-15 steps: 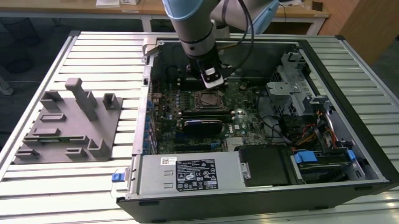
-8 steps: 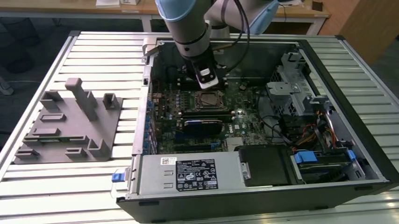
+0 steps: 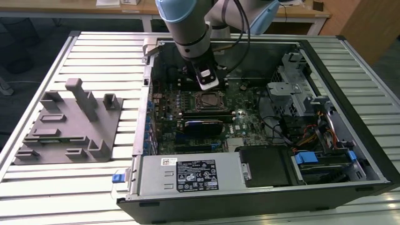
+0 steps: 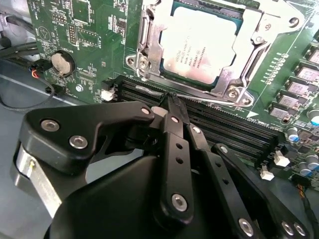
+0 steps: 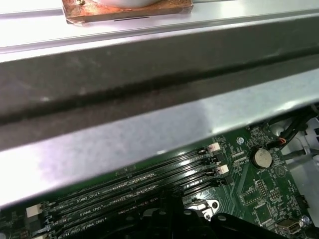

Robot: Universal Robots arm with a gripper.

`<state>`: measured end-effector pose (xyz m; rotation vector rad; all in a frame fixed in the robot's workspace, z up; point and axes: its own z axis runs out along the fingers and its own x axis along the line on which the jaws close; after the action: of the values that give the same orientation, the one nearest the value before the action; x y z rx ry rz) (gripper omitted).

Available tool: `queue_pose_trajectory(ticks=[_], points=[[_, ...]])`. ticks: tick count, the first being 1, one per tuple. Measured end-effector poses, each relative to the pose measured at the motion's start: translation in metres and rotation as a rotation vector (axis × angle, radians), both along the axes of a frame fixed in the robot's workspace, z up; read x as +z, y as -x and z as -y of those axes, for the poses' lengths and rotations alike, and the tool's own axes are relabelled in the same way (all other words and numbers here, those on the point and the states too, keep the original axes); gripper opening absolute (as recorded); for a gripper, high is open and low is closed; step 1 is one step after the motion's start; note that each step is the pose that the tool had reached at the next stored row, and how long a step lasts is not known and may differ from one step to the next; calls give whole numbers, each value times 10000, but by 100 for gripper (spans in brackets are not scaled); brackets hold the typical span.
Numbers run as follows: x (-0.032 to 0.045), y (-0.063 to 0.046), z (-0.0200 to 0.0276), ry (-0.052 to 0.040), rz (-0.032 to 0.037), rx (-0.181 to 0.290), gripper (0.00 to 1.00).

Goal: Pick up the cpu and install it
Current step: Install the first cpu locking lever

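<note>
In the exterior view an open computer case [image 3: 262, 122] lies on its side on a slatted metal tabletop [image 3: 93, 187], filling the centre and right of the frame, with the green motherboard [image 3: 250, 117] exposed inside. To the exterior view's left of the case sits a large grey plastic tray [image 3: 65, 126] with upright posts. The robot arm [image 3: 187, 28] comes down from the top centre of the frame into the case, and its gripper [image 3: 206, 84] hangs just above the motherboard, close behind the square socket frame [image 3: 207, 101] near the middle of the frame. In the second wrist view the cpu [image 4: 204, 45], a pale silvery square, already sits seated in the socket at the upper centre of the frame, with the metal socket frame around its edges and the thin lever [image 4: 219, 102] lying along the near side. The gripper [image 4: 172, 107] fills the lower half of that frame; its black fingers [image 4: 174, 129] are drawn together to a point with nothing between them, the tip poised over the dark memory slots [image 4: 234, 127] just beside the socket's near edge. A round coin battery [image 4: 62, 62] sits on the board at the upper left. In the first wrist view the memory slots [image 5: 139, 186] run across the lower part of the frame, under a wide grey metal case wall [image 5: 149, 124], with the coin battery [image 5: 260, 158] at the lower right.
</note>
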<state>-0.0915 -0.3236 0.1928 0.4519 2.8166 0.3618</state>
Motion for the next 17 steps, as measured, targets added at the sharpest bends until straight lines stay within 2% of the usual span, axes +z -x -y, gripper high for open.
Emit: queue_pose_trajectory(ticks=[17], points=[[-48,-117,1,70,1,1,11]])
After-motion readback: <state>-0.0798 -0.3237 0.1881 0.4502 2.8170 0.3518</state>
